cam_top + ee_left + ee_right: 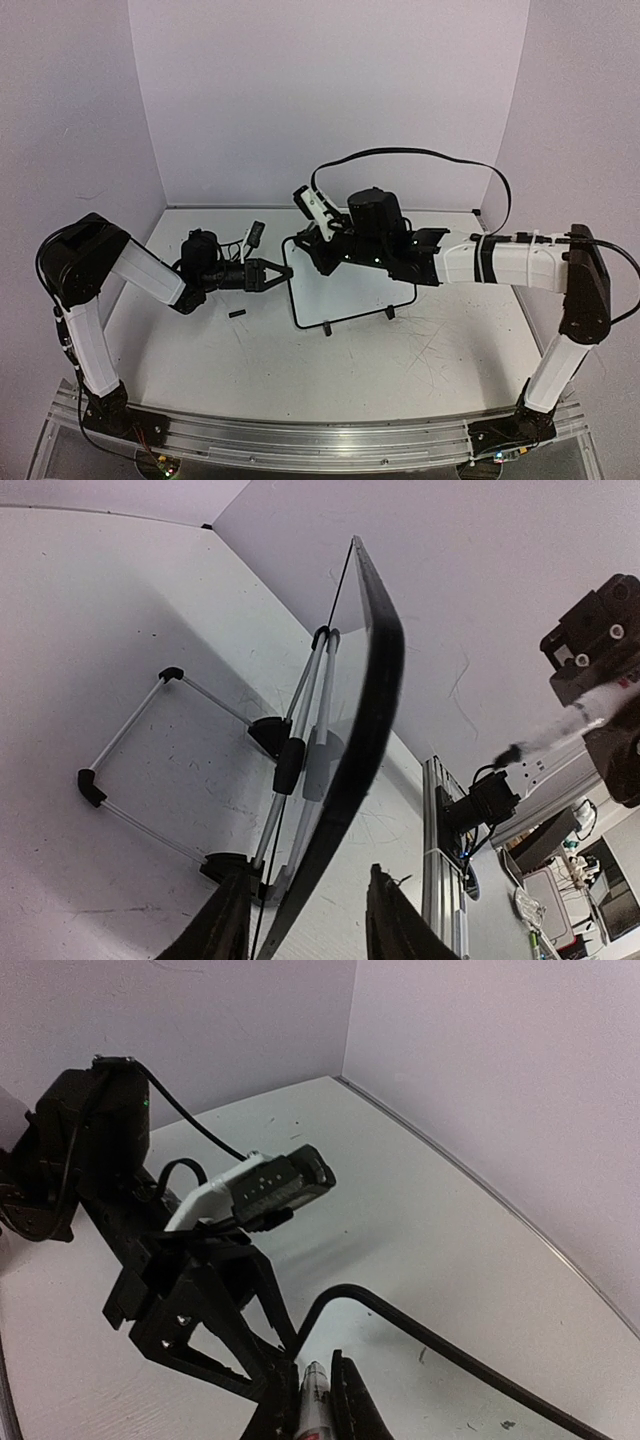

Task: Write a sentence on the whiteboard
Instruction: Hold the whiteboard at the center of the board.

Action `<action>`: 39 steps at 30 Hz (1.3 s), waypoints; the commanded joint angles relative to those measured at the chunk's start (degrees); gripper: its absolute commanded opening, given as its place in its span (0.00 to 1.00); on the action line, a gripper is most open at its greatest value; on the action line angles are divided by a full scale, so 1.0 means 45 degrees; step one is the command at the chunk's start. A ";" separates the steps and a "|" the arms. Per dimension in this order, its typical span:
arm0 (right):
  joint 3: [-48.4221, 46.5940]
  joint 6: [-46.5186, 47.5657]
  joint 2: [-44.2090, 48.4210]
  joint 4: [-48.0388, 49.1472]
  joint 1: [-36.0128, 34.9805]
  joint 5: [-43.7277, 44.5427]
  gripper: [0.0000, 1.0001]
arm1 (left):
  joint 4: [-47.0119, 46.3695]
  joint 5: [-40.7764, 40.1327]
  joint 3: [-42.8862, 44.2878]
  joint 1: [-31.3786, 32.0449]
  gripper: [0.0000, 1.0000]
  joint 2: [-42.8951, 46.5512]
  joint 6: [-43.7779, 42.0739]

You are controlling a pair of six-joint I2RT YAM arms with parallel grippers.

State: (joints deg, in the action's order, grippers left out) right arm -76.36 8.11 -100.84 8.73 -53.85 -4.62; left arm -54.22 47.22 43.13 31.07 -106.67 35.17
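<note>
The whiteboard [350, 290] stands propped at the table's middle, and its face shows no lettering in any view. My right gripper [308, 248] is over the board's top left corner, shut on a white marker [313, 1408] that points at the rounded frame corner [345, 1292]. My left gripper [284, 271] is at the board's left edge. In the left wrist view the black frame edge [375, 680] runs between my spread fingers [222, 920], nearer the left one. The left gripper [308, 905] is open. The marker [565, 725] shows blurred at the right.
A small black cap [236, 314] lies on the table left of the board. A small black object [254, 235] lies at the back right. The board's wire stand [130, 740] rests behind it. The right arm's cable [420, 155] arcs above.
</note>
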 commanded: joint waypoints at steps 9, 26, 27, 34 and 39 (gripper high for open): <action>0.0716 0.0155 0.0546 0.1749 -0.0105 0.0514 0.00 | -0.0695 0.1273 0.0567 -0.0098 0.37 -0.0709 -0.0701; 0.0905 0.0229 0.0416 0.2041 -0.0114 0.0793 0.00 | -0.0874 0.1580 0.0740 0.0107 0.23 -0.1350 -0.1346; 0.0893 0.0220 0.0385 0.2043 -0.0115 0.0794 0.00 | -0.0880 0.1571 0.0724 0.0107 0.23 -0.1360 -0.1410; 0.0836 0.0171 0.0208 0.2284 -0.0127 0.0986 0.00 | -0.0871 0.1260 0.0457 0.0108 0.15 -0.1216 -0.2136; 0.0629 0.0094 -0.0037 0.2391 -0.0133 0.0948 0.00 | -0.0870 0.1075 0.0291 0.0107 0.09 -0.1203 -0.2510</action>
State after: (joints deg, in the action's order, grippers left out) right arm -72.29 8.79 -100.82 16.59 -54.41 -1.14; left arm -55.64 52.63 44.88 31.51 -112.60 26.77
